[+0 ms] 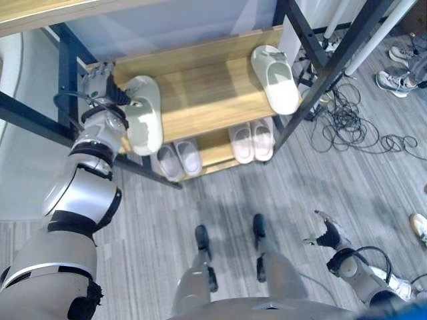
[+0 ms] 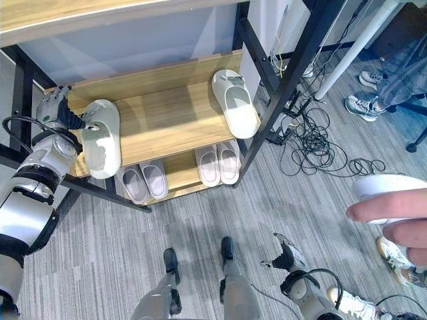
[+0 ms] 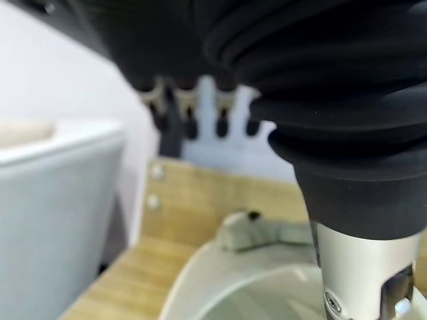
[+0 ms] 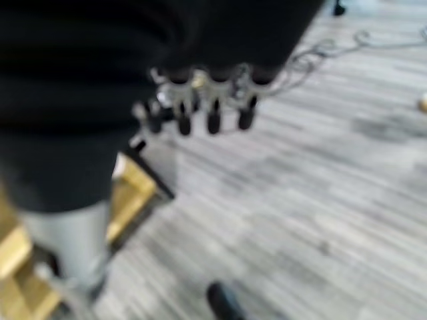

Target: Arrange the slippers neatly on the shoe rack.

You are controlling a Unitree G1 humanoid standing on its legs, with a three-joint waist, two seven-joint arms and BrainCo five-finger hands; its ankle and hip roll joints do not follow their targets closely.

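Note:
A pale slipper (image 1: 143, 113) lies at the left end of the wooden shelf (image 1: 207, 93), its heel hanging over the front edge. My left hand (image 1: 100, 77) is right beside its toe end, fingers (image 3: 190, 113) straight and spread, the thumb resting on the slipper's strap (image 3: 250, 230). A matching slipper (image 1: 277, 77) lies at the shelf's right end, toe toward the back. My right hand (image 1: 327, 233) hangs low over the floor at the right, fingers (image 4: 213, 117) relaxed and holding nothing.
Two more pairs of slippers (image 1: 179, 159) (image 1: 252, 139) sit on the lower shelf. A black rack post (image 1: 327, 73) slants at the right. Cables (image 1: 347, 120) sprawl on the floor beyond it. A person's shoes (image 1: 393, 80) and a person's hand (image 2: 393, 210) show at the right.

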